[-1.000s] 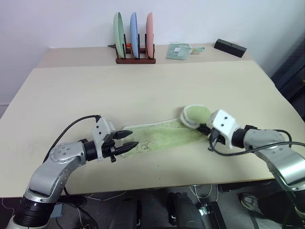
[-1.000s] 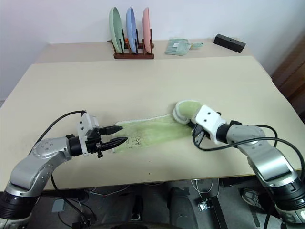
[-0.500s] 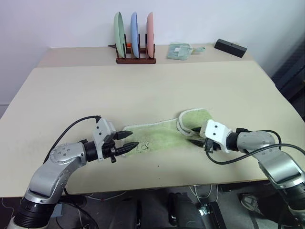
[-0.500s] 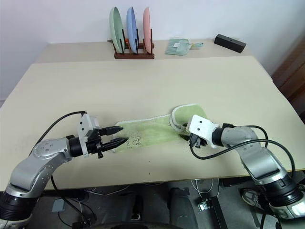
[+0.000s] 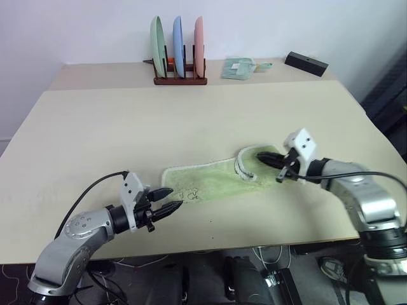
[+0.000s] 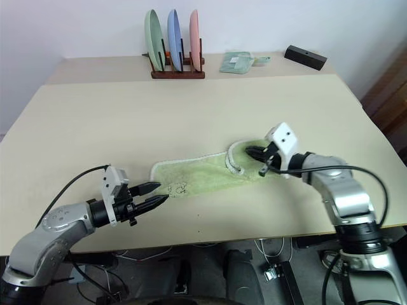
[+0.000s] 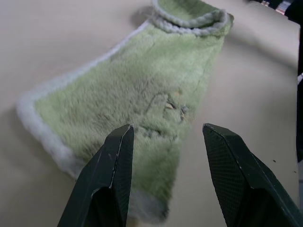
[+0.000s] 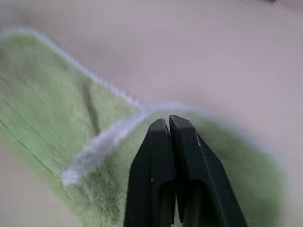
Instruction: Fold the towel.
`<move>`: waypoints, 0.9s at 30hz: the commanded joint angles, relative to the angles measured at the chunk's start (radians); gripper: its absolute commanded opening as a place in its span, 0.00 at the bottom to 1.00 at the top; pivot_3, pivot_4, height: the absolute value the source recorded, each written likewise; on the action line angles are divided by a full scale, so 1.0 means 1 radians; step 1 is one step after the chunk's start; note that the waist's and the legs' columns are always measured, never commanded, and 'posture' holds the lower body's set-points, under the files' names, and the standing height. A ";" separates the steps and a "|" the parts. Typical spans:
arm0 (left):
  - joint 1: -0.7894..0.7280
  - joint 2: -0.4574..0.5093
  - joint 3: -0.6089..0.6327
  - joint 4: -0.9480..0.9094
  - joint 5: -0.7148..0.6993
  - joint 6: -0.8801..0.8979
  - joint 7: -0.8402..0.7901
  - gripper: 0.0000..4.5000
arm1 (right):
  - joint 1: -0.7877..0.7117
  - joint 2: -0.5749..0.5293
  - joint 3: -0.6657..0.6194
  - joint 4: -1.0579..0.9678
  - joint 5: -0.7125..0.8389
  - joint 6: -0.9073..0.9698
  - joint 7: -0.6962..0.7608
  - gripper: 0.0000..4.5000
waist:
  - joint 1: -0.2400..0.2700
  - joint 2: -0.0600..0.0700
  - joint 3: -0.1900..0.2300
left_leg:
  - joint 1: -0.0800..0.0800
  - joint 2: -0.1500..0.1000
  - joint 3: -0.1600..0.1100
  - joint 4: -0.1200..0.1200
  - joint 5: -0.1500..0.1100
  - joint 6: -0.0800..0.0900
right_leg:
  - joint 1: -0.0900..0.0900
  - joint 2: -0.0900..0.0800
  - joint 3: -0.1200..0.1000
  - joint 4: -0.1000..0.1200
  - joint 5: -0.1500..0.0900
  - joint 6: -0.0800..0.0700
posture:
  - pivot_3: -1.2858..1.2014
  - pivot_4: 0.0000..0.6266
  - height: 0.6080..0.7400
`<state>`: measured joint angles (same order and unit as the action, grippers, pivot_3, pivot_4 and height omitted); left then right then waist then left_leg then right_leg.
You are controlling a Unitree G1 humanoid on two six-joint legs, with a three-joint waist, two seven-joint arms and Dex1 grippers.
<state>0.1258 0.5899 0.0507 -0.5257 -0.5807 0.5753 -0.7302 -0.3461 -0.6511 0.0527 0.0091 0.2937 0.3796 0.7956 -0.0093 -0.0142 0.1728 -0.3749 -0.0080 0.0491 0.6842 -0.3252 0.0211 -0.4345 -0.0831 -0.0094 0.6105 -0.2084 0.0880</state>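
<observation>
Towel, light green with white edging, lies as a long strip on the near half of the table, its right end turned back on itself in a small fold. Right gripper sits over that fold, fingers pressed together, with no cloth seen between them. Left gripper, fingers spread, sits just short of the towel's left end, holding nothing. Plate rack, packet and black box stand along the far edge.
</observation>
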 commanded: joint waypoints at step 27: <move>0.344 -0.301 0.145 -0.294 -0.812 0.297 0.736 1.00 | -0.169 0.037 -0.086 0.032 -0.014 -0.226 0.063 0.71 | -0.001 0.001 0.000 | 0.001 0.000 -0.002 0.000 0.000 0.000 | 0.001 0.000 0.000 0.000 0.000 -0.001 | 0.52 0.24 1.00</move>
<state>0.4497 0.2729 0.1810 -0.7730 -1.2733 0.8874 -0.0053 -0.5124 -0.6116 -0.0174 0.0456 0.2838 0.1807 0.8530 -0.0106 -0.0136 0.1729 -0.3737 -0.0084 0.0475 0.6843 -0.3253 0.0210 -0.4332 -0.0834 -0.0097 0.6108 -0.2102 0.0848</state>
